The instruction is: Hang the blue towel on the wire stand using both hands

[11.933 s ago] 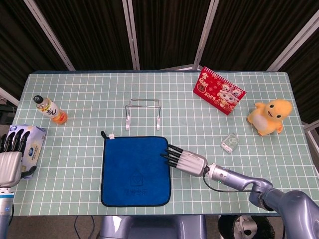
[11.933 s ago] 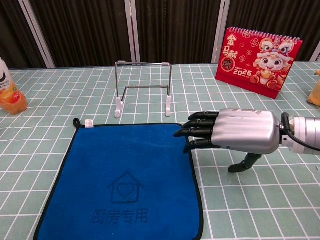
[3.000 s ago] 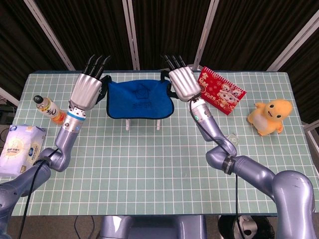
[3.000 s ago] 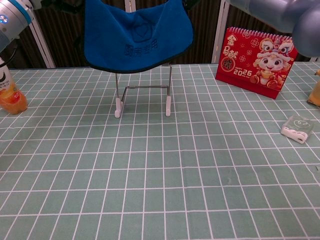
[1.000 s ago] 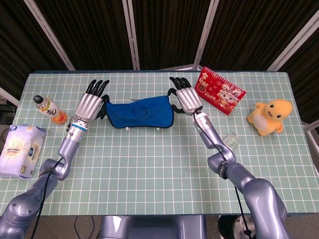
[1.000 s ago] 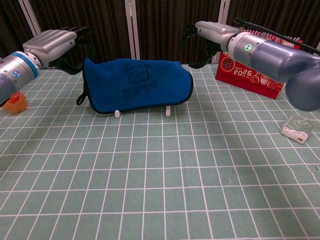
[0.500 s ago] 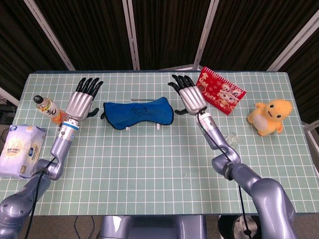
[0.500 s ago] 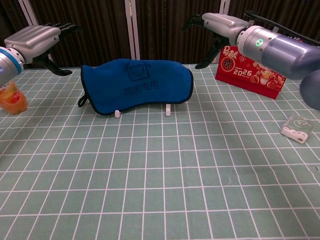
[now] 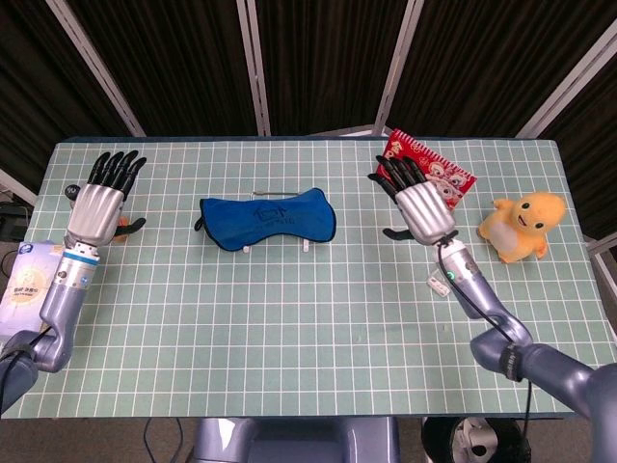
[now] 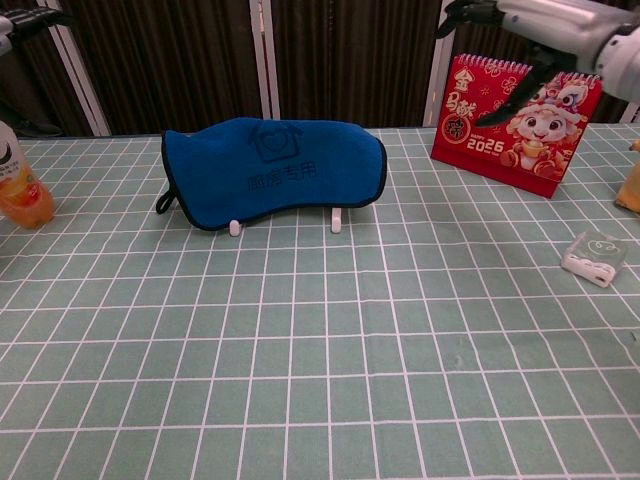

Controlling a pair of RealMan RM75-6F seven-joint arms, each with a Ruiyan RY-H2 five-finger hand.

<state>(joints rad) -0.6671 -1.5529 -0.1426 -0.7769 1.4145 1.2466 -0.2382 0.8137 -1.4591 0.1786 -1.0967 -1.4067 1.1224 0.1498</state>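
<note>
The blue towel (image 9: 267, 220) (image 10: 272, 173) hangs draped over the wire stand, whose white feet (image 10: 337, 225) show below its hem and whose top wire (image 9: 273, 194) peeks out behind it. My left hand (image 9: 101, 195) is raised far to the left of the towel, fingers spread and holding nothing. In the head view my right hand (image 9: 417, 204) is up to the right of the towel, in front of the red calendar, fingers apart and empty. In the chest view only part of the right hand (image 10: 520, 22) shows at the top edge.
A red calendar (image 10: 522, 111) stands at the back right, a yellow plush toy (image 9: 521, 226) beyond it. A small clear box (image 10: 597, 254) lies on the right. An orange drink bottle (image 10: 18, 184) and a tissue pack (image 9: 34, 290) sit on the left.
Both hands have let go of the towel and drawn outward, the left further left, the right further right and toward me. The towel stays draped on the stand.
</note>
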